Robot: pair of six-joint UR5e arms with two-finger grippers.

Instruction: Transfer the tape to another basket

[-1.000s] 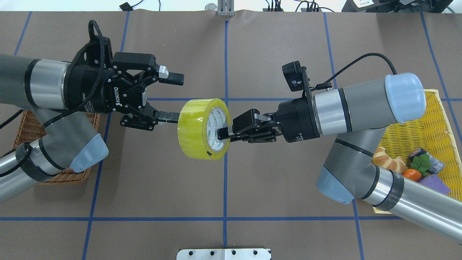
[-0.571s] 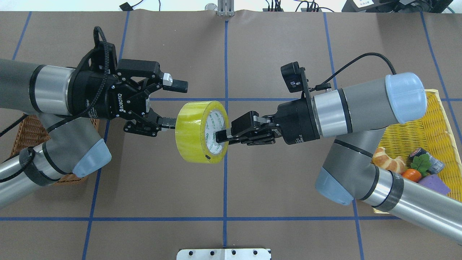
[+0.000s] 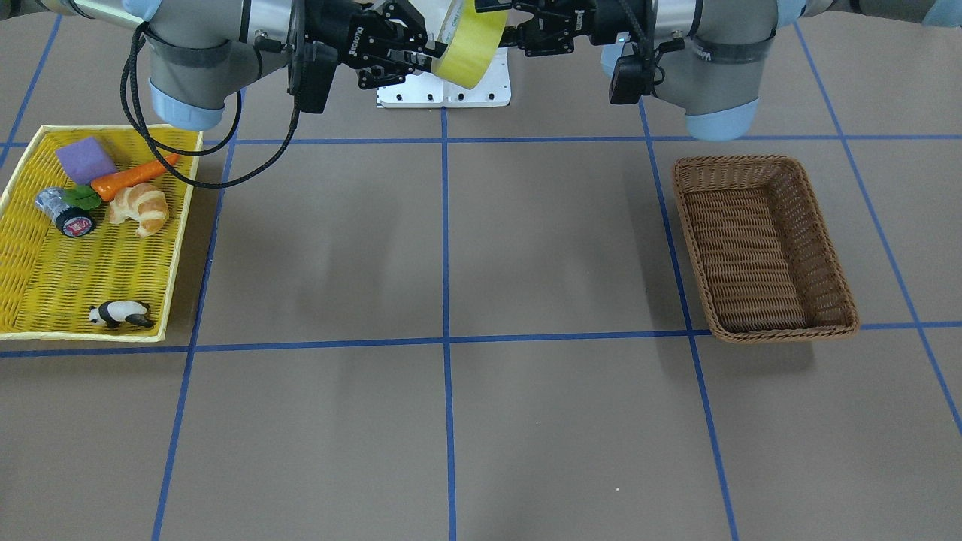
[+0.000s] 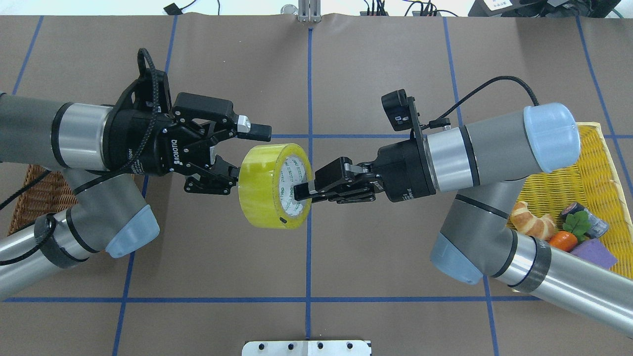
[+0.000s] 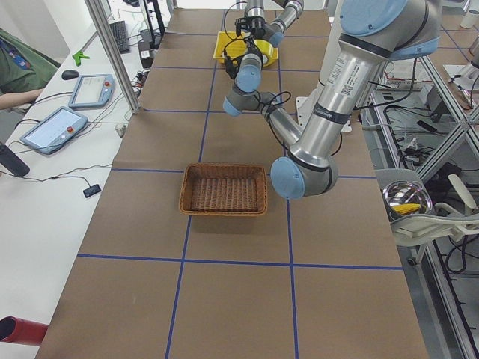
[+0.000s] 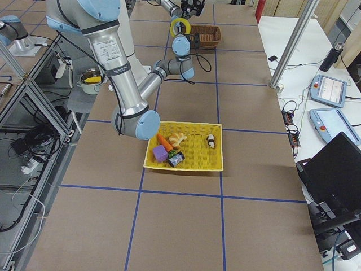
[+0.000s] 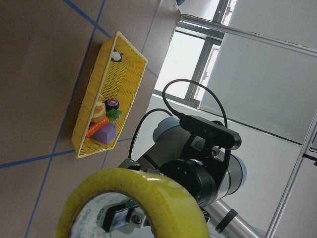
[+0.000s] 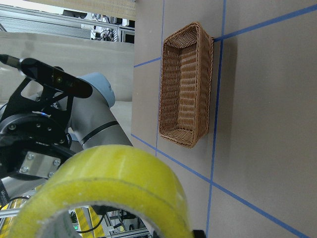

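Note:
The yellow tape (image 4: pixel 267 185) hangs on edge in mid-air over the table's centre. My right gripper (image 4: pixel 301 192) is shut on its rim, one finger inside the pale core. My left gripper (image 4: pixel 253 152) is open right at the tape's other side, with one finger past its far edge and the other at its flat face. The tape also fills the bottom of the left wrist view (image 7: pixel 143 191) and of the right wrist view (image 8: pixel 114 173). The brown wicker basket (image 3: pixel 782 329) stands empty on my left side and is half hidden under my left arm in the overhead view (image 4: pixel 29 202).
A flat yellow tray (image 3: pixel 174 248) on my right side holds a croissant (image 3: pixel 140 208), a carrot (image 3: pixel 131 176), a purple block (image 3: pixel 85 159), a silver cylinder (image 3: pixel 66 212) and a panda figure (image 3: pixel 119 313). A metal plate (image 4: pixel 306 347) lies at the near table edge.
My left gripper has moved right, up to the tape, and is starting to close. My right gripper has kept the tape almost where it was.

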